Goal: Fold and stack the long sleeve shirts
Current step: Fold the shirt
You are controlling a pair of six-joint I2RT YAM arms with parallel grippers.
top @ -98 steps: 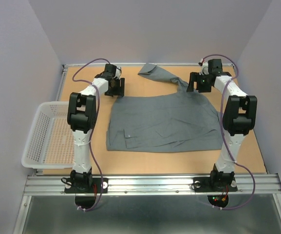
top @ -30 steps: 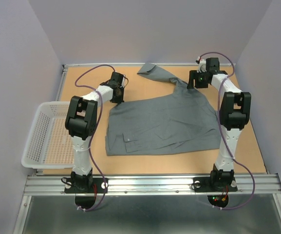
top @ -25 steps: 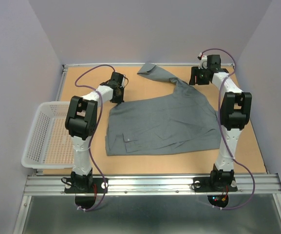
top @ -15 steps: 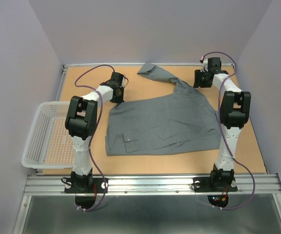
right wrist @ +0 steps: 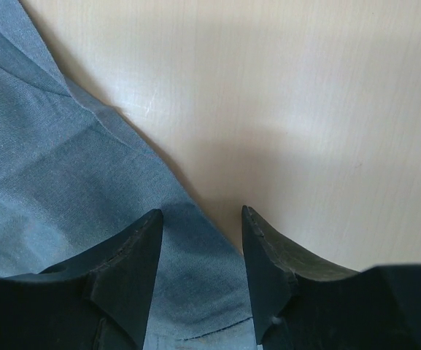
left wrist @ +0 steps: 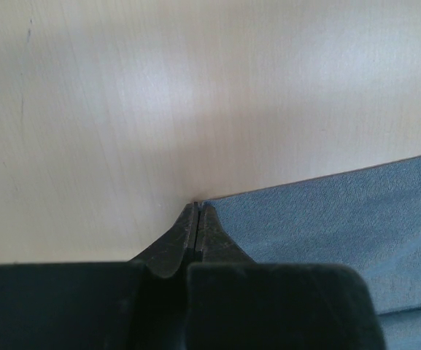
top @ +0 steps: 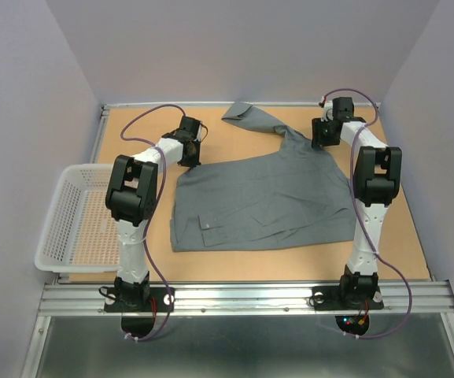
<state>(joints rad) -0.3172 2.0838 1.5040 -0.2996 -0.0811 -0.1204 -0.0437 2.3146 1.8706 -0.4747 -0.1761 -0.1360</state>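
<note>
shirt (top: 262,197): grey, spread flat mid-worktop (top: 132,142), 1 sleeve (top: 250,118) reaching toward the far edge.
left pincer (left wrist: 198,211): tips pressed together on the shirt's far-left corner.
right pincer (right wrist: 201,211): fingers apart, straddling the shirt's far-right edge.

Left tool (left wrist: 198,208) down, clamped on shirt (top: 262,197) corner; right tool (right wrist: 201,213) narrower at far edge.

Premises were a robotics test cell: plain walls (top: 234,47) enclosed a wooden counter (top: 400,236); left arm (top: 132,197) and right arm (top: 376,181) were bolted to an aluminium rail (top: 242,298).
</note>
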